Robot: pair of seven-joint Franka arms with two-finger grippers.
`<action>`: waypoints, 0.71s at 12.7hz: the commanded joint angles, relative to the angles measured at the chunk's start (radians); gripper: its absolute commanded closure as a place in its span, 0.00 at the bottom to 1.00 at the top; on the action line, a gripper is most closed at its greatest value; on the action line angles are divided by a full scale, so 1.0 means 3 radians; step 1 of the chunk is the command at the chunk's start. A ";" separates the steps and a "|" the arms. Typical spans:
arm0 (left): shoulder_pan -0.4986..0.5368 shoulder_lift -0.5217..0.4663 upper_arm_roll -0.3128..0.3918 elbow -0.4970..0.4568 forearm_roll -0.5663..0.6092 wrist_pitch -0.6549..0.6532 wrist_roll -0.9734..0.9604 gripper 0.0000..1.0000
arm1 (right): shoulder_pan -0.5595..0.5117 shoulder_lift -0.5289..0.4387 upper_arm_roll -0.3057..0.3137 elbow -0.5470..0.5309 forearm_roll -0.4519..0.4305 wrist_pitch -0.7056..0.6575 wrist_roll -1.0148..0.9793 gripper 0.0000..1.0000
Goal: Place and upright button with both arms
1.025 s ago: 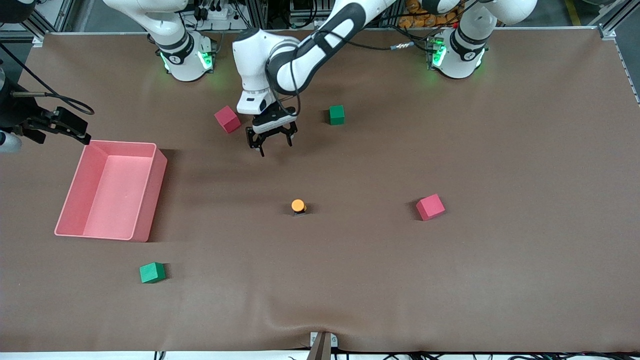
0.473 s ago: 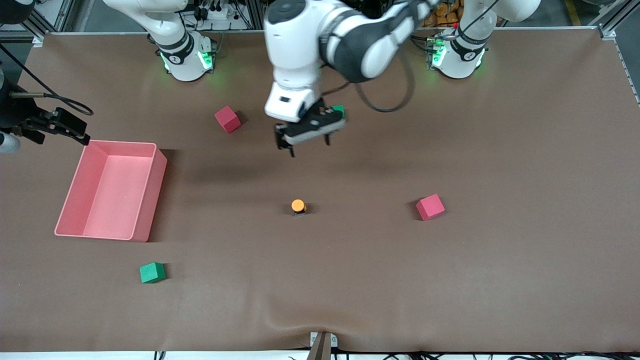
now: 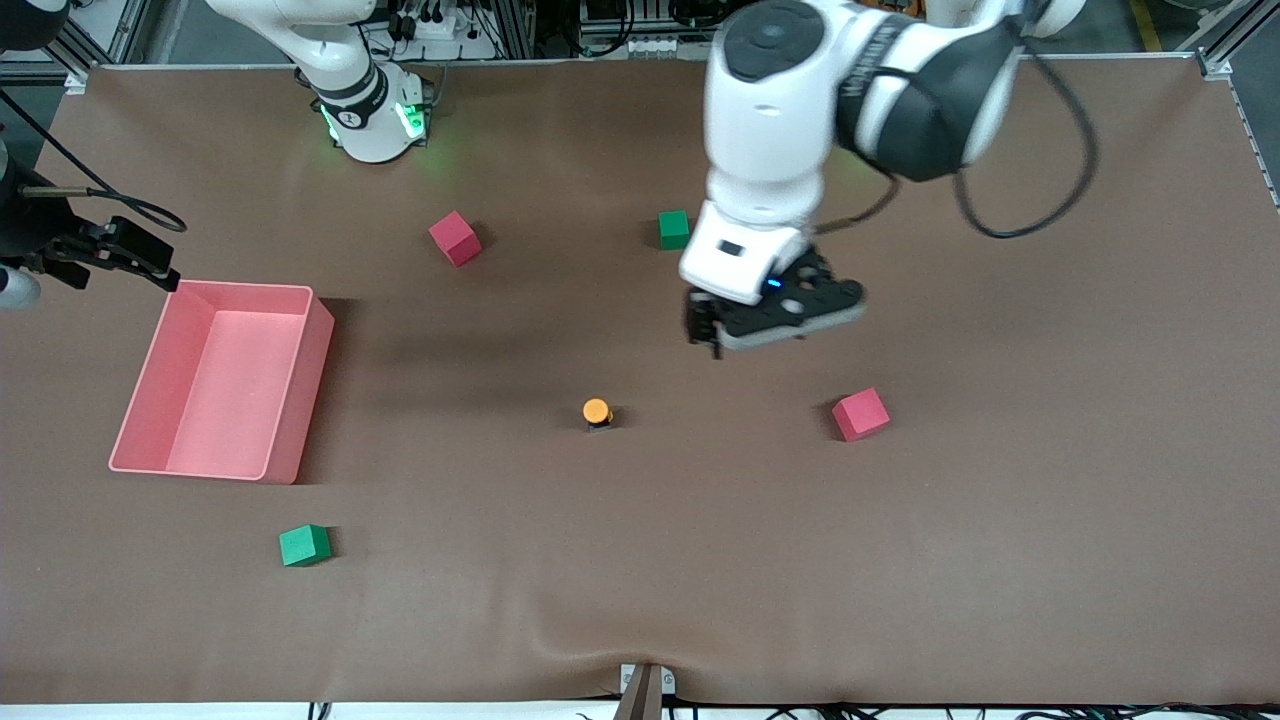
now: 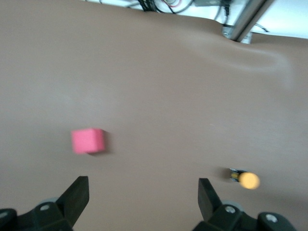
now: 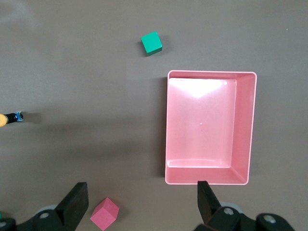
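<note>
The button has an orange cap over a short black body and stands alone mid-table, cap uppermost in the front view. My left gripper hangs open and empty above the table, between the button and a red cube, touching neither. In the left wrist view the left gripper is wide apart, with the button off to one side and the red cube ahead. The right gripper is open and empty high over the table beside the pink bin. The button shows at that view's edge.
The pink bin lies toward the right arm's end. A second red cube and a green cube sit near the bases. Another green cube lies nearer the front camera. A black device juts in beside the bin.
The left arm has swung toward its own end of the table, from beside the red cube near the bases to over the cloth near the other red cube. Its gripper stayed open.
</note>
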 commanded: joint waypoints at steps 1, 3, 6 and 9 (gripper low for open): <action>0.0561 -0.0257 -0.0044 -0.0145 -0.0350 -0.0206 0.0888 0.00 | -0.0093 0.0026 0.0055 0.0063 0.0060 -0.0022 -0.0047 0.00; 0.0960 -0.0359 -0.0044 -0.0145 -0.0622 -0.0359 0.1522 0.00 | -0.0093 0.0026 0.0055 0.0063 0.0060 -0.0033 -0.0047 0.00; 0.1349 -0.0512 -0.0044 -0.0201 -0.0709 -0.0570 0.2229 0.00 | -0.0083 0.0026 0.0055 0.0063 0.0060 -0.0033 -0.0042 0.00; 0.1647 -0.0661 -0.0039 -0.0211 -0.0944 -0.0820 0.2660 0.00 | -0.0104 0.0026 0.0055 0.0063 0.0080 -0.0028 -0.0047 0.00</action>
